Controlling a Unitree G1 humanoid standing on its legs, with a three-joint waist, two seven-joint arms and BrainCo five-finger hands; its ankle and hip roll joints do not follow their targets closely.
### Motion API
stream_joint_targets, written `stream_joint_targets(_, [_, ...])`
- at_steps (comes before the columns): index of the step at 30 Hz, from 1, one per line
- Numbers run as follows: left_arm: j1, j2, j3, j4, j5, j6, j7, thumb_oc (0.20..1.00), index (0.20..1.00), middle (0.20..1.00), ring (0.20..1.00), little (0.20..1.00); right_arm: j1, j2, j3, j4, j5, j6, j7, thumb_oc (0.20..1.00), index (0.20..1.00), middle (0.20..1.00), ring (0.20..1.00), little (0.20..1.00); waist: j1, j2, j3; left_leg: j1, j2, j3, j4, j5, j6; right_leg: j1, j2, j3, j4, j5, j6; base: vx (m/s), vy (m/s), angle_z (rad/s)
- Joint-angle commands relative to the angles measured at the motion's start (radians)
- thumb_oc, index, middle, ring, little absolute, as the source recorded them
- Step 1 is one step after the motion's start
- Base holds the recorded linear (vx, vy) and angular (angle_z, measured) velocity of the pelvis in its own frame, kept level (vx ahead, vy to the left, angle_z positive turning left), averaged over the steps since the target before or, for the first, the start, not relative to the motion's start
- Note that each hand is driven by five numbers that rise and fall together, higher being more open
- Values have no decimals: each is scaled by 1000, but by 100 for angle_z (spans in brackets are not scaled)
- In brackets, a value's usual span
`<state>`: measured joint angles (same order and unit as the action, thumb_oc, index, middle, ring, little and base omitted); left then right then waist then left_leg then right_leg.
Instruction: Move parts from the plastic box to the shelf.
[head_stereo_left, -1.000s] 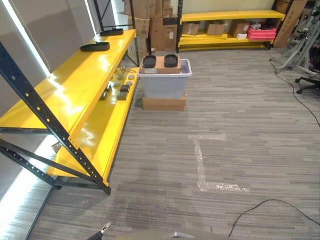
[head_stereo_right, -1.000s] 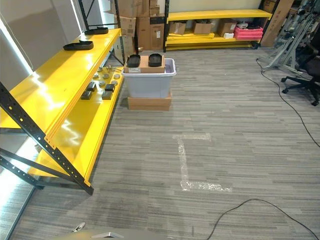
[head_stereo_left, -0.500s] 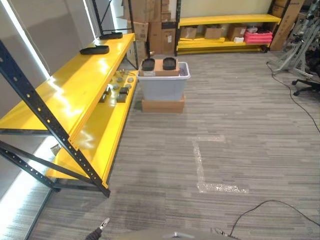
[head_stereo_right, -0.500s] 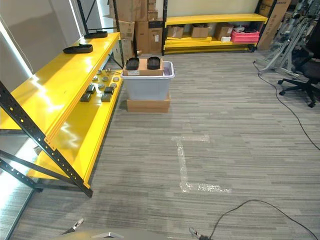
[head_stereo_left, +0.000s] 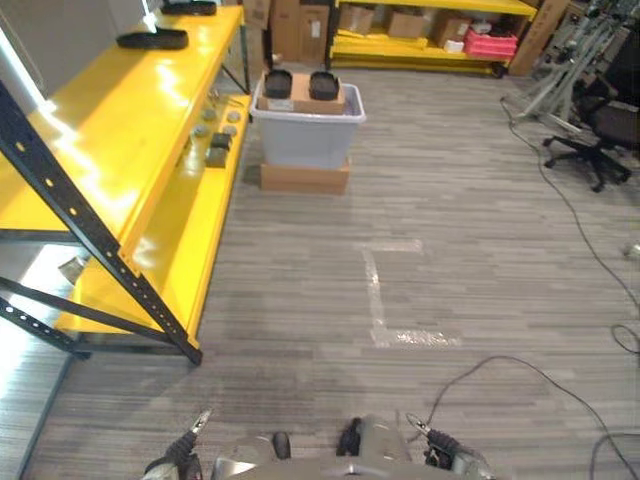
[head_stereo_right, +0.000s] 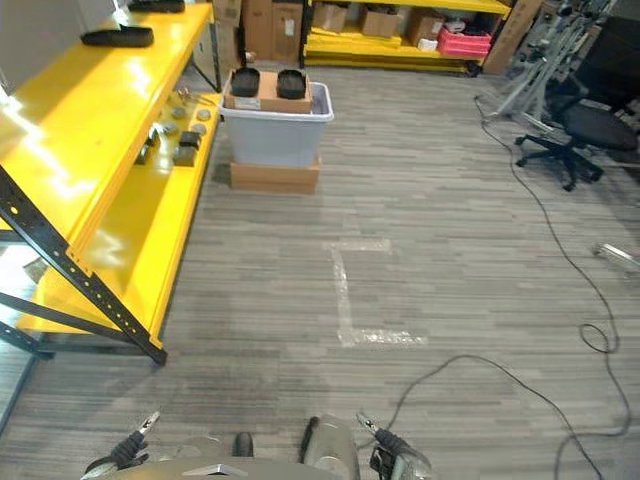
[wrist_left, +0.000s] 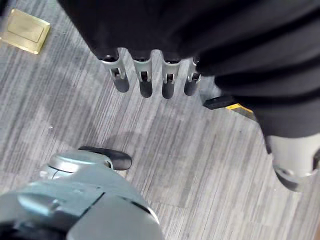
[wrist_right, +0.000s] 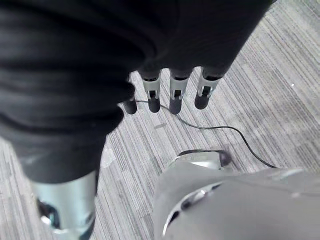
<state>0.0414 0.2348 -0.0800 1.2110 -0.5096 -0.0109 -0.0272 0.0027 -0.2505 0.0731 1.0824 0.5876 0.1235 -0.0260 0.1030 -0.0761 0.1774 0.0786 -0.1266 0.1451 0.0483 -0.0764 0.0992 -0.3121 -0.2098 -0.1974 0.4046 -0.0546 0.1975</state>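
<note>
With both our left robot hand (wrist_left: 145, 80) and right robot hand (wrist_right: 172, 95) hanging open and empty, the parts (head_stereo_left: 293, 82) sit atop the plastic box (head_stereo_left: 306, 138) well ahead beside the yellow shelf (head_stereo_left: 110, 140), so we risk clipping its black upright (head_stereo_left: 95, 245) walking in

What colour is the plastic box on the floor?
Pale grey plastic box, resting on a brown cardboard base; clearest in the left eye view.
</note>
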Motion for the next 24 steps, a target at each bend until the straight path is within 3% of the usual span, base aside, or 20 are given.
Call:
stream_joint_targets(1, [-9,11,7,20,-34,-46,-9,1000,1000,1000,1000,1000,17,-30,15,20,-3,3,34,1000,1000,1000,1000,1000,-3,-23,-35,0,-45,-142,134,-164,10,78,-37,3,-403,317,44,582,-272,4])
stream_joint_targets(3, [-3,20,20,24,-40,-53,-4,1000,1000,1000,1000,1000,35,-27,-1,25,-42,0,77,1000,1000,1000,1000,1000,-11,-30,-36,27,-19,-134,183,-215,6,82,-57,-10,-459,341,53,670,-261,21])
stream_joint_targets(5, [-1,18,24,25,-41,-56,-1,1000,1000,1000,1000,1000,37,-29,0,25,-49,1,86,1000,1000,1000,1000,1000,-12,-30,-40,26,-10,-128,195,-218,0,97,-52,-18,-465,326,53,400,-140,12])
stream_joint_targets(9, [5,14,48,28,-33,-65,17,1000,1000,1000,1000,1000,21,-41,8,47,-81,18,105,1000,1000,1000,1000,1000,-14,-30,-67,27,41,-84,283,-231,-33,141,-31,-28,-417,263,19,507,-156,13])
stream_joint_targets(11, [12,8,65,23,-50,-66,20,1000,1000,1000,1000,1000,3,-49,35,49,-77,40,99,1000,1000,1000,1000,1000,-15,-19,-88,36,101,-42,346,-161,-77,165,12,-47,-375,209,-30,532,-136,29])
stream_joint_targets(13, [23,-5,80,12,-38,-77,27,1000,1000,1000,1000,1000,-2,-66,53,43,-78,58,97,1000,1000,1000,1000,1000,-7,-11,-95,-54,175,-13,615,-13,-138,223,64,-79,-382,165,-97,523,-222,10])
stream_joint_targets(14, [21,-7,87,8,-14,-78,19,1000,1000,1000,1000,1000,7,-69,54,37,-80,54,85,1000,1000,1000,1000,1000,-3,-11,-88,-171,202,-25,776,58,-156,258,88,-89,-402,149,-134,467,-198,8])
stream_joint_targets(15, [14,-7,86,-1,-3,-65,15,1000,1000,1000,1000,1000,14,-75,49,36,-65,55,75,1000,1000,1000,1000,1000,4,-7,-70,-262,225,-2,775,54,-149,296,102,-97,-420,134,-146,420,-124,14])
stream_joint_targets(17, [10,-4,86,-6,-8,-69,16,1000,1000,1000,1000,1000,17,-75,30,48,-80,32,82,1000,1000,1000,1000,1000,13,-2,-49,-293,219,37,660,37,-138,342,114,-97,-437,115,-142,408,59,25])
stream_joint_targets(18, [11,0,93,-11,-18,-65,10,1000,1000,1000,1000,1000,17,-72,24,51,-89,22,83,1000,1000,1000,1000,1000,23,7,-42,-295,177,62,448,40,-131,368,121,-82,-445,111,-124,556,191,2])
stream_joint_targets(19, [13,1,97,-13,-24,-69,16,1000,1000,1000,1000,1000,17,-72,23,49,-99,16,85,1000,1000,1000,1000,1000,30,15,-41,-299,153,62,321,62,-133,374,127,-70,-444,112,-114,614,241,-24])
stream_joint_targets(20, [17,3,100,-20,-28,-63,17,1000,1000,1000,1000,1000,18,-73,26,41,-110,12,80,1000,1000,1000,1000,1000,36,27,-42,-304,139,57,188,105,-141,381,138,-54,-439,111,-105,655,245,-33])
stream_joint_targets(21, [25,5,102,-35,-38,-51,18,1000,1000,1000,1000,1000,19,-79,34,22,-104,15,73,1000,1000,1000,1000,1000,48,49,-46,-330,141,45,54,198,-157,390,163,-30,-427,102,-102,637,226,-46])
stream_joint_targets(22, [31,5,104,-44,-40,-46,23,1000,1000,1000,1000,1000,22,-83,38,8,-104,19,71,1000,1000,1000,1000,1000,57,58,-44,-341,141,43,-20,246,-166,401,171,-17,-411,88,-102,724,228,-50])
stream_joint_targets(24, [40,7,111,-54,-39,-44,25,1000,1000,1000,1000,1000,30,-91,49,-28,-96,21,63,1000,1000,1000,1000,1000,71,65,-37,-391,147,47,-63,276,-172,419,179,-6,-374,64,-108,564,163,-64])
